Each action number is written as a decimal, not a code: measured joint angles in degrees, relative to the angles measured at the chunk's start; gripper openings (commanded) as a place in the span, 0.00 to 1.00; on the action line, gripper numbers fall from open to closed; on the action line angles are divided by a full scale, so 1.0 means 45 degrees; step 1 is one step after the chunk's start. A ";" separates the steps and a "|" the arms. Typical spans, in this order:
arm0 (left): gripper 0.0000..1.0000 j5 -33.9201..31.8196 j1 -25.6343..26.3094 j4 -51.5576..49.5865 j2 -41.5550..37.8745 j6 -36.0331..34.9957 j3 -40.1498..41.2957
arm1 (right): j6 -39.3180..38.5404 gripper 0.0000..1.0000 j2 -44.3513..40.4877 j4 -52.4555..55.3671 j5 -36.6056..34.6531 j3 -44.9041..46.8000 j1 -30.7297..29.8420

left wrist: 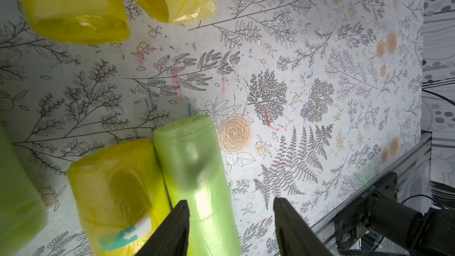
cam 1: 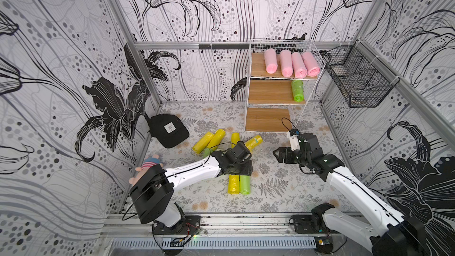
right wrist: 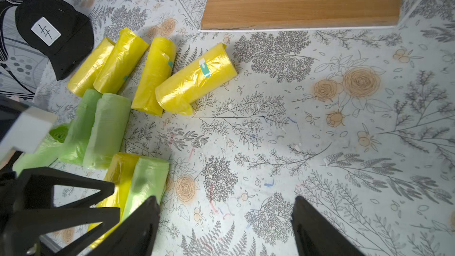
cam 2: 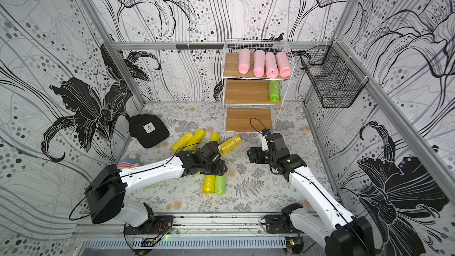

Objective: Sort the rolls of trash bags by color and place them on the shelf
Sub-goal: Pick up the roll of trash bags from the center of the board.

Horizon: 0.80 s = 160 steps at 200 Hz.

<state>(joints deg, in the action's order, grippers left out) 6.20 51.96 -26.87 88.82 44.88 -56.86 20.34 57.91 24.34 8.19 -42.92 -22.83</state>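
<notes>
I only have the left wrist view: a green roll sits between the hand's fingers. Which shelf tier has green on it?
Observer: The middle tier of the shelf. One green roll lies at its right end in both top views.
Operator: And the top tier?
Observer: Four pink rolls lie side by side on it.
Operator: Where is the right hand?
Observer: The right hand hangs open over the table, in front of the shelf's bottom tier, holding nothing.
</notes>
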 measured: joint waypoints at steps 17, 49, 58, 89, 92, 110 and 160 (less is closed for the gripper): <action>0.55 -0.0398 0.0262 -0.0083 0.0398 0.0520 0.0000 | 0.0000 0.87 0.0000 -0.0146 -0.0005 0.0024 0.0000; 0.57 -0.1185 0.0534 -0.0466 0.0962 0.1030 -0.0194 | 0.0005 0.87 -0.0068 -0.0379 -0.0005 0.0384 0.0000; 0.57 -0.1345 0.0544 -0.0568 0.1161 0.1078 -0.0398 | 0.0005 0.87 -0.0078 -0.0369 -0.0005 0.0461 0.0000; 0.62 -0.1972 0.0612 -0.0714 0.1671 0.1205 -0.0840 | 0.0005 0.88 -0.0325 -0.0403 -0.0015 0.0699 0.0000; 0.62 -0.2016 0.0617 -0.0733 0.1715 0.1214 -0.0860 | 0.0005 0.88 -0.0350 -0.0408 -0.0015 0.0714 0.0000; 0.62 -0.2293 0.0622 -0.0787 0.2089 0.1209 -0.1049 | 0.0000 0.88 -0.0457 -0.0471 -0.0068 0.0816 0.0000; 0.52 -0.2633 0.0627 -0.0442 0.3507 0.1175 -0.1909 | 0.0000 0.88 -0.0457 -0.0457 -0.0097 0.0821 0.0000</action>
<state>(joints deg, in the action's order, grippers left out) -5.65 54.78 -28.86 104.60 50.17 -65.45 20.34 55.86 22.28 7.75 -39.22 -22.83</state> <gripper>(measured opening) 0.550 0.876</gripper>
